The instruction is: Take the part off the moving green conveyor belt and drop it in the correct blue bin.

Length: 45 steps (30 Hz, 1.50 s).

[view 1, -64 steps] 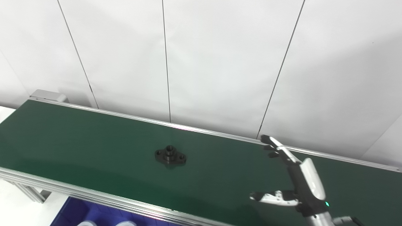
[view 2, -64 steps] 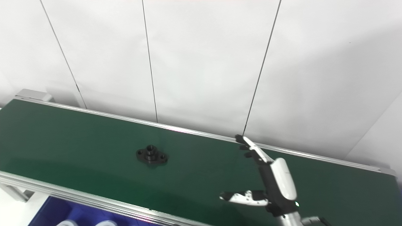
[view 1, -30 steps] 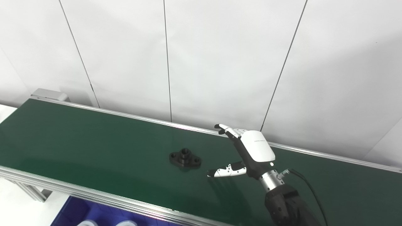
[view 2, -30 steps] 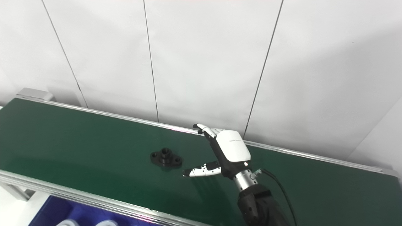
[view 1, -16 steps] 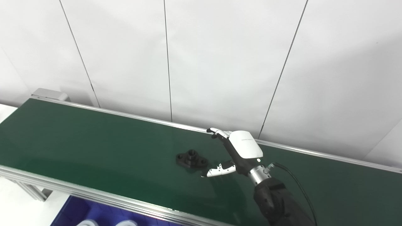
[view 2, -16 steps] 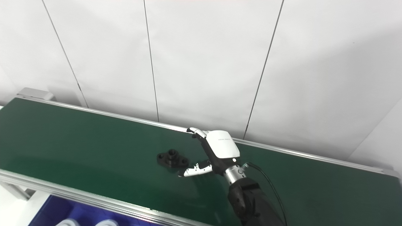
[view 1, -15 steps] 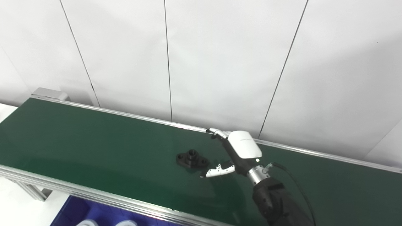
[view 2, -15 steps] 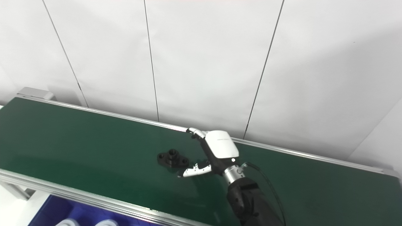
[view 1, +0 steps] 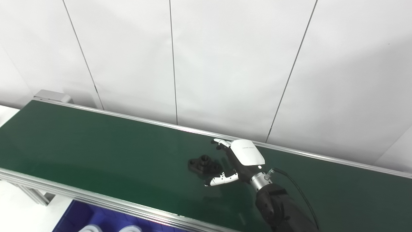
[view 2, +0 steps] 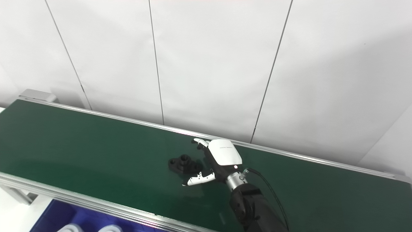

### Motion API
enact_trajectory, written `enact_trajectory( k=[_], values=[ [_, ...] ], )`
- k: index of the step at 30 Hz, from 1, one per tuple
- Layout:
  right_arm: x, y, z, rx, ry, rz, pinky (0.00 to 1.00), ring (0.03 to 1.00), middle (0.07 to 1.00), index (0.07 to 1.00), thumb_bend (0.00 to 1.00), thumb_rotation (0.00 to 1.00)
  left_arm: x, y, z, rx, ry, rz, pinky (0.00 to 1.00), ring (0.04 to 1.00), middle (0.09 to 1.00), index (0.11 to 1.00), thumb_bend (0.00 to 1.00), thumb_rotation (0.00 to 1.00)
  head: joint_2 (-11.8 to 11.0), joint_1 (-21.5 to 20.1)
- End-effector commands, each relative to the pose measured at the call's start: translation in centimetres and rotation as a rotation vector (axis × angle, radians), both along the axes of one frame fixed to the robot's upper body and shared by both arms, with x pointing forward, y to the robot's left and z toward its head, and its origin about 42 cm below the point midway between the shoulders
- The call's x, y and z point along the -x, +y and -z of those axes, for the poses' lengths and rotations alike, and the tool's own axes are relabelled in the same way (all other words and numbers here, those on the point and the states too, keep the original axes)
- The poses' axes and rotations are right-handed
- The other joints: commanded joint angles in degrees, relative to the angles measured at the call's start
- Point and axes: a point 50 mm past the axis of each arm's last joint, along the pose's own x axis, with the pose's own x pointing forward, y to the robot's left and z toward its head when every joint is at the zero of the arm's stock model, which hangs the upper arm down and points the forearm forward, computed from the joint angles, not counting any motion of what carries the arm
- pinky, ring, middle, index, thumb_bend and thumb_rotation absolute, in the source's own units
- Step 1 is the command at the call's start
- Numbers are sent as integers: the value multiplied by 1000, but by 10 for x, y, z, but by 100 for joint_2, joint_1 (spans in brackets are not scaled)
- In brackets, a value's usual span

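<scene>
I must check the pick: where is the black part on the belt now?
The black part lies flat near the middle of the green belt, just left of the open right robot hand, between its fingers and thumb but not yet gripped.

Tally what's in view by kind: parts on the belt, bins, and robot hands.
Black flanged metal part on the green conveyor belt: 1
Blue plastic bin below the belt's near rail: 1, partly visible
Right robot hand, fingers apart beside the part: 1
Total: 3

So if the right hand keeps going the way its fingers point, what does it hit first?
Probably the black part on the green belt, just left of the open right hand; they look nearly touching.
</scene>
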Motion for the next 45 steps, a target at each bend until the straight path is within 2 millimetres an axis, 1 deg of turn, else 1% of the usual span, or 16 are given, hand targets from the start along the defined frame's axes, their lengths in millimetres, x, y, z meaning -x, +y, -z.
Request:
enact_trajectory(
  k=[1, 11, 13, 16, 17, 18, 20, 21, 22, 23, 26, 30, 34, 40, 42, 45],
  values=[
    [-10, 19, -26, -36, -67, -11, 742, 752, 760, 841, 933, 614, 2, -10, -8, 40, -23, -14, 725, 793, 795, 774, 842, 785, 13, 9],
    [-9, 21, -17, -3, -22, 3, 717, 746, 768, 813, 916, 605, 4, -13, -10, 40, -28, -23, 722, 787, 794, 772, 841, 787, 62, 57],
    [-9, 22, -16, 5, -24, 3, 691, 727, 758, 803, 913, 600, 5, -14, -10, 46, -25, -22, 729, 794, 798, 776, 840, 784, 77, 68],
    [-8, 25, -15, 24, -19, 4, 587, 658, 716, 768, 876, 575, 6, -13, -12, 45, -31, -16, 733, 799, 803, 782, 820, 782, 103, 84],
    [-7, 26, -15, 29, -14, 4, 523, 614, 682, 746, 830, 521, 6, -13, -12, 44, -34, -15, 730, 798, 805, 785, 805, 778, 103, 84],
    [-6, 27, -14, 28, -8, 3, 502, 599, 670, 738, 815, 503, 6, -13, -12, 48, -33, -15, 729, 798, 806, 786, 801, 777, 107, 97],
    [-5, 27, -10, 23, 7, 7, 370, 461, 558, 670, 727, 256, 6, -13, -12, 56, -28, -17, 730, 797, 804, 785, 793, 761, 107, 97],
    [-5, 27, -8, 25, 20, 14, 323, 404, 520, 583, 630, 132, 6, -13, -13, 58, -28, -19, 729, 796, 802, 784, 795, 757, 107, 97],
    [-5, 27, -6, 35, 28, 25, 290, 368, 483, 535, 568, 54, 6, -13, -13, 58, -29, -19, 726, 792, 800, 782, 797, 754, 107, 97],
    [-5, 27, -4, 55, 32, 37, 262, 344, 439, 524, 537, 17, 7, -13, -13, 57, -29, -20, 726, 791, 801, 781, 798, 754, 107, 97],
    [-5, 26, -1, 175, 49, 84, 258, 367, 470, 535, 517, 3, 7, -14, -14, 61, -30, -21, 726, 790, 800, 780, 799, 749, 139, 105],
    [-6, 24, -3, 290, 131, 144, 339, 400, 512, 537, 511, 0, 7, -13, -14, 57, -35, -15, 730, 794, 809, 790, 788, 751, 172, 106],
    [-6, 24, -9, 444, 190, 165, 364, 407, 512, 547, 509, 0, 7, -12, -15, 55, -37, -14, 732, 794, 810, 791, 794, 753, 181, 99],
    [-5, 20, -20, 542, 248, 153, 345, 399, 494, 578, 505, 0, 6, -12, -15, 52, -39, -14, 724, 790, 807, 790, 801, 754, 210, 66],
    [-5, 19, -23, 564, 259, 144, 344, 419, 524, 517, 511, 0, 6, -11, -15, 53, -40, -11, 728, 794, 811, 792, 792, 749, 210, 66],
    [-5, 18, -29, 582, 268, 128, 356, 398, 489, 578, 504, 0, 6, -11, -15, 57, -37, -12, 721, 787, 806, 789, 780, 741, 219, 46]
  ],
)
